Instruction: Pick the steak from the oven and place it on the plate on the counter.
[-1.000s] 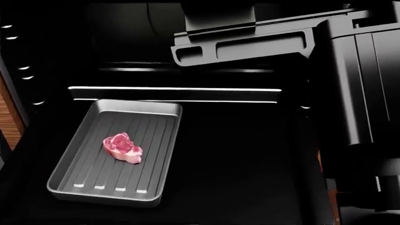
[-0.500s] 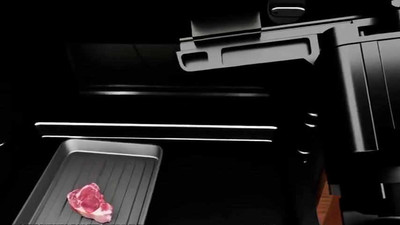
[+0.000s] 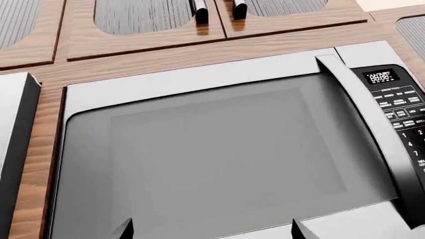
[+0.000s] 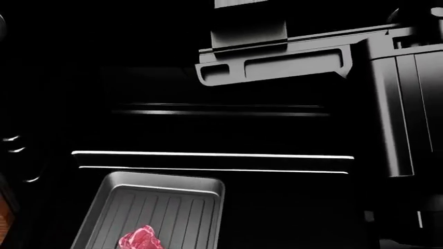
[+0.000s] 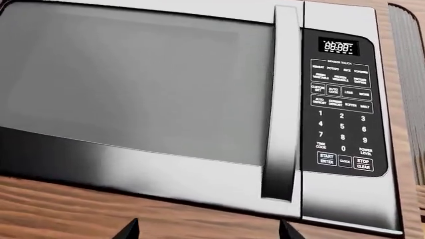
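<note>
Steak (image 4: 140, 238) low on tray (image 4: 166, 207) inside oven (image 4: 207, 129), at head view's bottom edge, left of centre. Both wrist cameras aimed at microwave (image 5: 153, 89) well above. Left hand (image 3: 212, 231) and right hand (image 5: 209, 230) spread open, empty. Nearer arm: cannot tell.

Silver, stainless-steel microwave (image 5: 199, 99) with a wide grey glass door, set into brown wood-grain cabinetry (image 3: 199, 52). Tall vertical bar handle (image 5: 279, 99) beside a black keypad panel (image 5: 342, 107) with white digits and a small lit display. Above, cabinet doors with ribbed frosted glass insets (image 3: 143, 15) and two short dark pull handles (image 3: 201, 12) side by side. Even, soft light on the metal; elsewhere deep shadow, with a sliver of orange at the lower left edge (image 4: 5, 220).
</note>
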### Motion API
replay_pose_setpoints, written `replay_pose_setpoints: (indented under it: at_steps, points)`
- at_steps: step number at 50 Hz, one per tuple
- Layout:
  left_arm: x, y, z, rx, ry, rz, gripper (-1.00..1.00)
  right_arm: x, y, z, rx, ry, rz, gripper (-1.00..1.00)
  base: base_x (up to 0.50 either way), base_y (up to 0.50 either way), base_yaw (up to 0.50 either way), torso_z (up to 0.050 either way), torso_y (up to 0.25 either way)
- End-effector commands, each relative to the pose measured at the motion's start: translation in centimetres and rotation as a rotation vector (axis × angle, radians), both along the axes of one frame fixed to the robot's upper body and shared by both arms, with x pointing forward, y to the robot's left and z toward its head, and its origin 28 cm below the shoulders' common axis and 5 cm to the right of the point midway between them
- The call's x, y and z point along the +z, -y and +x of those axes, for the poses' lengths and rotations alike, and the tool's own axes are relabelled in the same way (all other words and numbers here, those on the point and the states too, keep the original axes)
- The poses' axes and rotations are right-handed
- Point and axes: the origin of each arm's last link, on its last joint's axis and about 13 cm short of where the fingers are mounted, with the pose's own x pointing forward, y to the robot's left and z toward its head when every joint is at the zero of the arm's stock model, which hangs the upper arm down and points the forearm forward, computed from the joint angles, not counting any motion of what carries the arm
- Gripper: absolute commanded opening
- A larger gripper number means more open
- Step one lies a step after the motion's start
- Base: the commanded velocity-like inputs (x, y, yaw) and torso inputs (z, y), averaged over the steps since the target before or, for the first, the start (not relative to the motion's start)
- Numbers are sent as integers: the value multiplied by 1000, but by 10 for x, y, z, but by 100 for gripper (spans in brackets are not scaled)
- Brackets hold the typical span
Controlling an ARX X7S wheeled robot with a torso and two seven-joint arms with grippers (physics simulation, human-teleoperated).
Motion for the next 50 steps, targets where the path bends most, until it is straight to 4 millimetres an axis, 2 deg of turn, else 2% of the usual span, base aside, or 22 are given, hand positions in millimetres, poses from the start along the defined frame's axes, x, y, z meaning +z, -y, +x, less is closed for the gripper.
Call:
replay_pose_setpoints:
  at_steps: [1,10,14,18,20,21,25,30,34,45,50]
  points:
    - [-2,3,-2,-18,-1,-1,100,-11,-7,7,60,-112,-43,100,0,0,0,0,0]
    - [-8,5,-6,-42,-10,-12,100,-71,-33,35,206,-420,-175,100,0,0,0,0,0]
    - [-11,3,-7,-39,-14,-22,100,-74,-40,49,289,-464,-155,100,0,0,0,0,0]
    - [-11,4,-8,-41,-16,-21,100,-93,-53,62,365,-525,-197,100,0,0,0,0,0]
    - [-12,5,-8,-44,-18,-21,100,-103,-65,77,414,-551,-237,100,0,0,0,0,0]
    - [-12,5,-8,-46,-17,-25,100,-118,-73,87,443,-582,-264,100,0,0,0,0,0]
    - [-15,6,-10,-49,-27,-11,100,-154,-81,102,476,-638,-241,100,0,0,0,0,0]
    - [-17,9,-10,-58,-48,14,100,-187,-94,118,537,-675,-195,100,0,0,0,0,0]
    - [-20,7,-11,-37,-61,23,100,-207,-105,123,577,-699,-170,100,0,0,0,0,0]
    - [-34,10,-3,-39,-99,28,100,-273,-99,141,544,-823,-96,100,0,0,0,0,0]
    - [-39,8,1,-34,-116,31,100,-287,-106,148,561,-849,-101,100,0,0,0,0,0]
